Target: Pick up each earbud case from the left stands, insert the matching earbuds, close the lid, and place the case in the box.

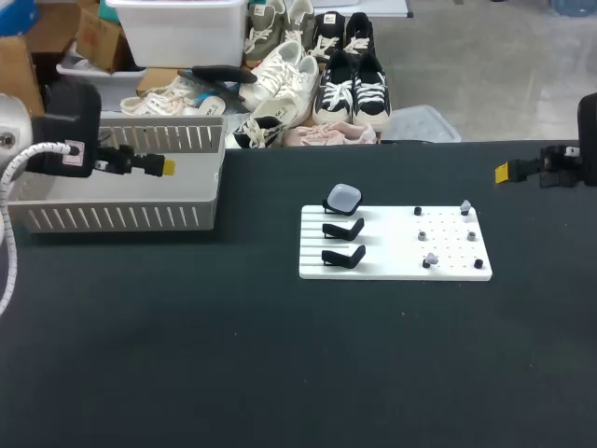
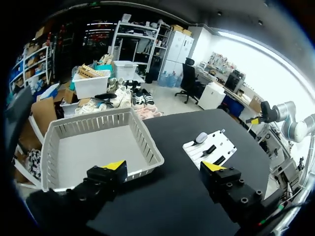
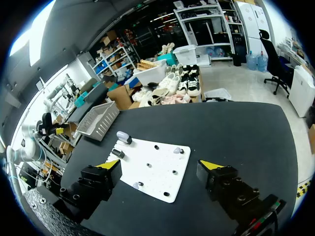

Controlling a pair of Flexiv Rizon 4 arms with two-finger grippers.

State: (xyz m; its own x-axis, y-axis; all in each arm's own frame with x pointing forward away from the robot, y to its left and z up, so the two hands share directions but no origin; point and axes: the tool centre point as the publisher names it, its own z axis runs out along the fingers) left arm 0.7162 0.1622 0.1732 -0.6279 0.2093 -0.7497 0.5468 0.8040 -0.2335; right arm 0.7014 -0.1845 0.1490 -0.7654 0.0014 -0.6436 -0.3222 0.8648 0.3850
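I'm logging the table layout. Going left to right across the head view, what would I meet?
In order: white basket → earbud case → earbuds → right gripper.

This is a robotics lab bench set up for a handling trial. A left arm (image 1: pixel 65 126) and a right arm (image 1: pixel 569 166) flank a black table (image 1: pixel 187 355). On it sit a white perforated board (image 1: pixel 392 269) with black stands (image 1: pixel 343 229), a case (image 1: pixel 342 197), small earbuds (image 1: pixel 431 259) and a slatted basket (image 1: pixel 121 217).
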